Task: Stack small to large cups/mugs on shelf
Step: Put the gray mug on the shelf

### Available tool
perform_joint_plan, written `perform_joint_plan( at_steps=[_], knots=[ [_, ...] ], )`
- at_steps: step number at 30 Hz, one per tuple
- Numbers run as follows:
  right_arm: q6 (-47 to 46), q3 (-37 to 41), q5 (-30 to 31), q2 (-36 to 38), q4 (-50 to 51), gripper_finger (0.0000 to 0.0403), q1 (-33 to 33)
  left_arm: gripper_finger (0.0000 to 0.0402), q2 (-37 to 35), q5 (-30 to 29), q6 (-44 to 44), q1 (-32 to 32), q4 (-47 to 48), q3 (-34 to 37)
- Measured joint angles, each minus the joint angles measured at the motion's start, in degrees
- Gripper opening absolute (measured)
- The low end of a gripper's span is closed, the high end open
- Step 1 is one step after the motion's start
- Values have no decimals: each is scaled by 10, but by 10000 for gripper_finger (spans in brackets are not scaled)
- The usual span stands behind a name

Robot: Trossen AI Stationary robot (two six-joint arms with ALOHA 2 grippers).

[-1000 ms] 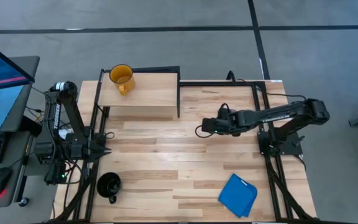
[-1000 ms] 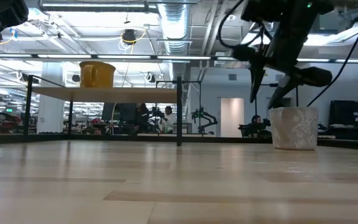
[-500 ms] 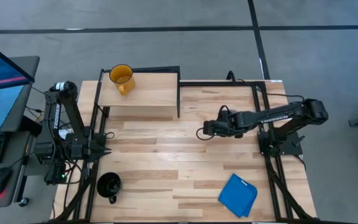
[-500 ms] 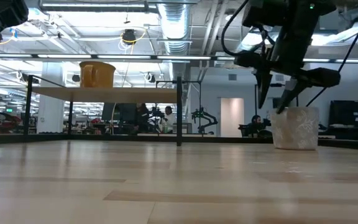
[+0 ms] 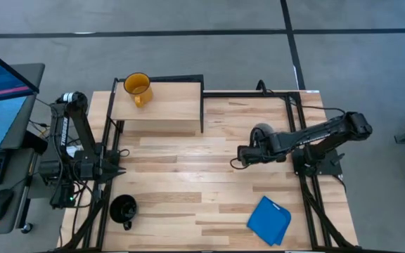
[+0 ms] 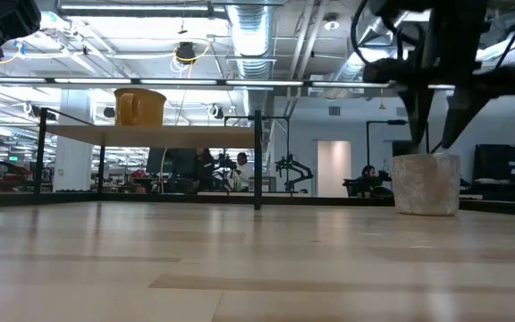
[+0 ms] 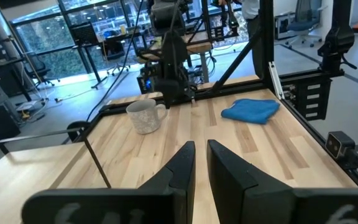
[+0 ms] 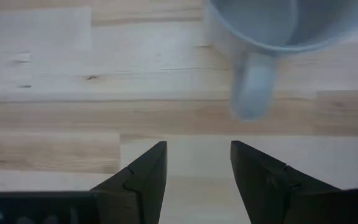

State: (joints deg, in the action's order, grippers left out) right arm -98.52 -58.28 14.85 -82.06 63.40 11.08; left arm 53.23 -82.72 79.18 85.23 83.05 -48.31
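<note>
A pale grey-white mug (image 5: 261, 132) stands upright on the table toward its right side, its handle (image 8: 253, 93) pointing at my right gripper (image 5: 240, 157). That gripper is open and hovers just on the near side of the mug, fingers pointing down; the low view shows it above the mug (image 6: 426, 183). A yellow-orange mug (image 5: 137, 88) stands on the far left corner of the shelf (image 5: 167, 109). A glossy black mug (image 5: 124, 209) sits on the table near its near left corner. My left gripper (image 5: 117, 171) waits, shut, at the table's left edge.
A blue folded cloth (image 5: 269, 220) lies near the table's near right corner. The shelf's black frame posts (image 6: 257, 161) stand between the shelf and the grey mug. Bare wood stretches across the table's middle. People and desks show in the room beyond the table.
My right gripper has drawn back from over the grey mug toward the table's near edge and slightly right, uncovering the mug in the high view. The mug has stayed where it was.
</note>
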Motion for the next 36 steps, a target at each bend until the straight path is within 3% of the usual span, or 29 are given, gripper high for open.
perform_joint_plan(
  at_steps=[7, 18, 27, 36],
  knots=[
    [-54, -33, 0, 0, 87, 201, 21, 32, 0, 0, -1, 0, 0, 0],
    [-49, -33, 4, 0, 1, 201, 4, 32, 0, 1, -15, 0, 0, 0],
    [90, -33, 20, -11, -19, 201, -21, 32, 0, 3, -15, 0, 0, 0],
    [105, -33, 1, -55, -33, 201, -22, 32, 0, 6, -15, 0, 0, 0]
  ],
)
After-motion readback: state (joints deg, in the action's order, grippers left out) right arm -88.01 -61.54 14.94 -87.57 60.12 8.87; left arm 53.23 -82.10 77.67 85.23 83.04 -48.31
